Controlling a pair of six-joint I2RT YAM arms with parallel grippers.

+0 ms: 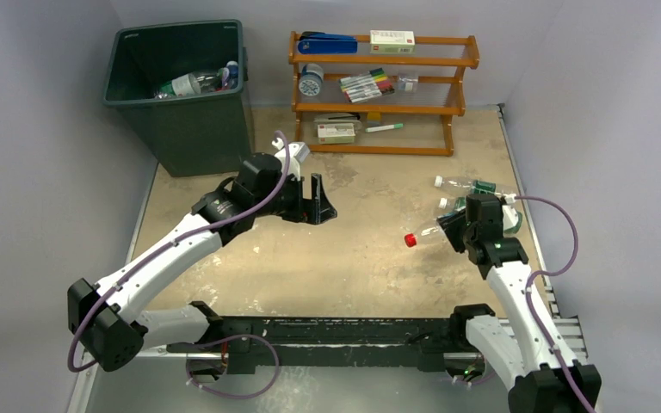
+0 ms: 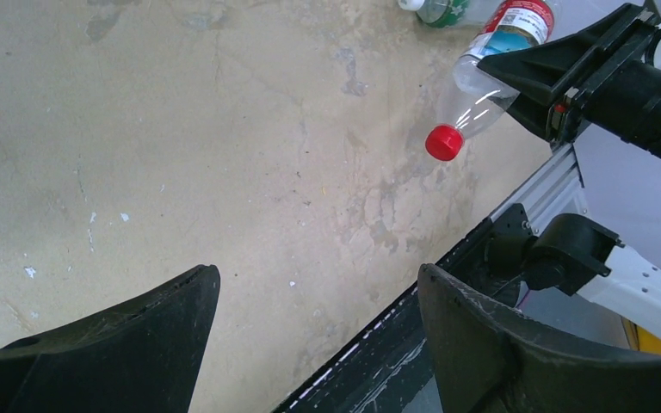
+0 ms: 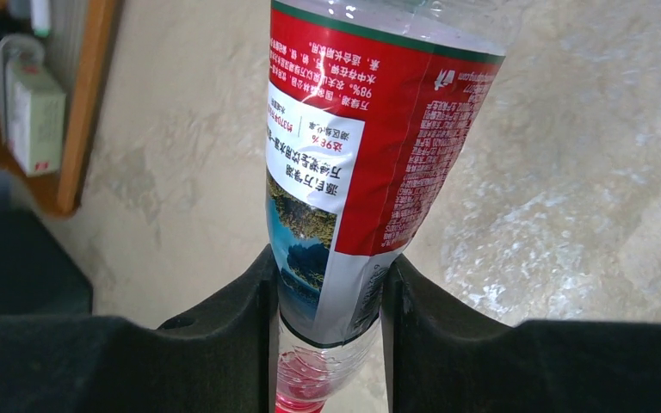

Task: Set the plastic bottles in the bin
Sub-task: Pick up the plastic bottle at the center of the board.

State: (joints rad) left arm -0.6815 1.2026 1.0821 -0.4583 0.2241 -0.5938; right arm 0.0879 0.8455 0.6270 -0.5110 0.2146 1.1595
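Note:
My right gripper (image 3: 327, 292) is shut on a clear plastic bottle (image 3: 370, 146) with a red label, its fingers pressing in at the label's lower edge. From above, the bottle (image 1: 430, 232) hangs over the table at the right, its red cap (image 1: 410, 240) pointing left from the right gripper (image 1: 456, 231). Two more bottles (image 1: 465, 183) lie just behind that gripper. The dark bin (image 1: 176, 96) stands at the far left with several bottles (image 1: 191, 83) inside. My left gripper (image 1: 320, 206) hovers open and empty over the table's middle, in front of the bin. In the left wrist view the held bottle (image 2: 482, 95) shows beyond the left gripper (image 2: 318, 292).
An orange wooden rack (image 1: 379, 95) with marker pens and small boxes stands at the back centre. A black rail (image 1: 344, 331) runs along the near edge between the arm bases. Grey walls close in left, right and behind.

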